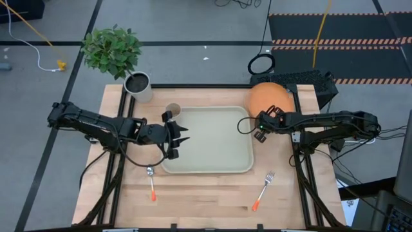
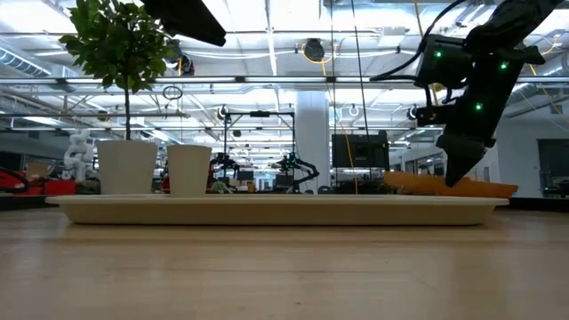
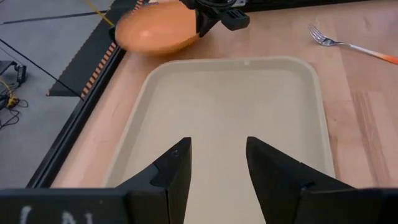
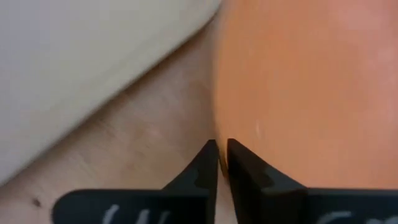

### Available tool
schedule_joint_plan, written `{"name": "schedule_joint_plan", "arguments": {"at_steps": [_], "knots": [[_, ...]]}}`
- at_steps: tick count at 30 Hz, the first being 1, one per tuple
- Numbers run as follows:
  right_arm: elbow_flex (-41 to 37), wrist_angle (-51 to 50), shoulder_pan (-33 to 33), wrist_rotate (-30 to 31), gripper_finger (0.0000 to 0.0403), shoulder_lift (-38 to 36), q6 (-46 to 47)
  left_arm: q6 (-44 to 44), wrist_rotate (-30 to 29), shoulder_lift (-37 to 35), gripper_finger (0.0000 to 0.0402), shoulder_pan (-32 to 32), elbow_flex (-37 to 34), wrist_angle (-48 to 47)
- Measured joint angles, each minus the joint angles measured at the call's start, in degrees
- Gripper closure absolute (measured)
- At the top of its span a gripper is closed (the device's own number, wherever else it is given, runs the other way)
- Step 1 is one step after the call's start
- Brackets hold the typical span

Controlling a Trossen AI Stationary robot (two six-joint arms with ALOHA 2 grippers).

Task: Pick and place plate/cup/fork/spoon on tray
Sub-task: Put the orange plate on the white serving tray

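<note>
Plate rim at right claw

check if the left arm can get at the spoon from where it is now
Probably yes: the spoon lies alone on bare wood just below the left pincer, which hovers open over the tray edge holding nothing.

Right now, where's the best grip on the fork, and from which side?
Judgement: take the fork by the bare metal neck between tines and orange-red handle, coming straight down from above. It lies flat on the table, clear of the tray, slanted, so turn the fingers across the shaft. The right gripper is nearer.
</note>
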Motion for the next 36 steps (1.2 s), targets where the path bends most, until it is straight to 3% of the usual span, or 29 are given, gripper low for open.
{"name": "schedule_joint_plan", "arguments": {"at_steps": [13, 25, 36], "knots": [[0.0, 0.2, -0.1, 1.7, 0.0402, -1.7, -1.3, 0.3, 0.0, 0.0, 0.0245, -0.3, 0.0, 0.1], [0.0, 0.4, -0.1, -1.2, 0.0401, -1.9, -2.8, -0.6, 0.0, 0.0, 0.0245, -0.6, 0.0, 0.1], [0.0, -0.8, -0.1, -1.6, 0.0349, -1.9, -1.8, -0.1, 0.0, 0.0, 0.0245, -0.6, 0.0, 0.1]]}}
